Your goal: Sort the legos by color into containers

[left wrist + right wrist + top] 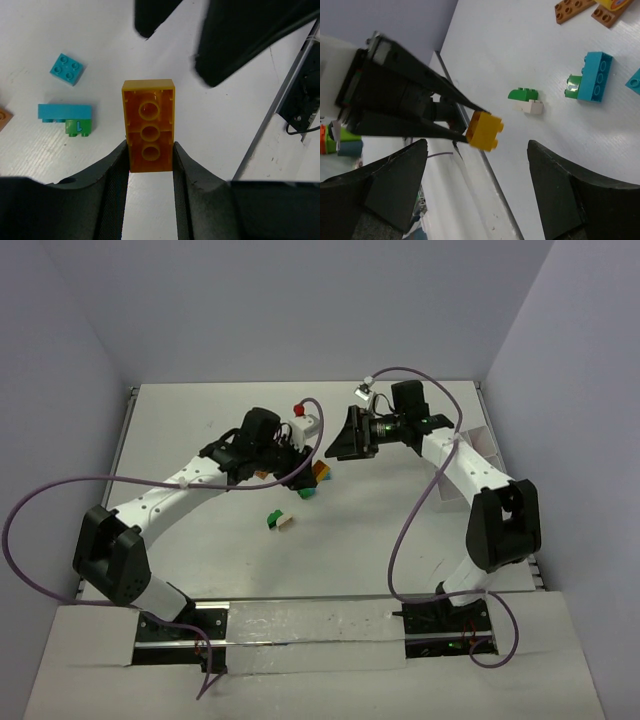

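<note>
The left jaws pinch a yellow Lego brick [148,107] by its long flat sides, half jutting past their tips. Probably light, stiff, slick. The right jaws gape empty, facing it.

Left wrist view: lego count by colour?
yellow-orange lego, held between the left fingers: 1
teal legos: 2
green lego: 1
brown lego, cut off by the frame edge: 1
Total: 5

White table [180,420]: green-white legos [279,520], teal brick [66,69], brown bricks [570,9].
</note>
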